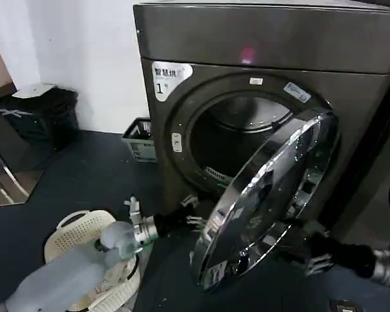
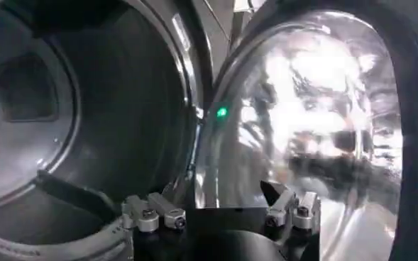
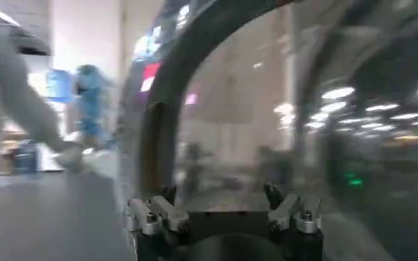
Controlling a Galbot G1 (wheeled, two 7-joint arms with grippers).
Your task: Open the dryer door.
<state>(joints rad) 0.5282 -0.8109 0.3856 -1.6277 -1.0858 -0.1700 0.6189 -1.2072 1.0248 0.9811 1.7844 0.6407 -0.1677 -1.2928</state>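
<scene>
Now both grippers' jaws gape wide by the dryer door (image 1: 266,201), above dark floor (image 1: 84,175).

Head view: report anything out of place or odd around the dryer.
Nothing looks damaged or spilled. The dryer door stands part-open off the dryer, left gripper at its edge, right gripper by its lower rim.

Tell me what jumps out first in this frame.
The dryer door, its chrome rim mirror-bright, stands swung partly open across the right of the dark dryer, baring the drum opening. The left hand sits open at the door's lower-left edge; the right hand is behind its lower right. A cream laundry basket lies under the left arm.
</scene>
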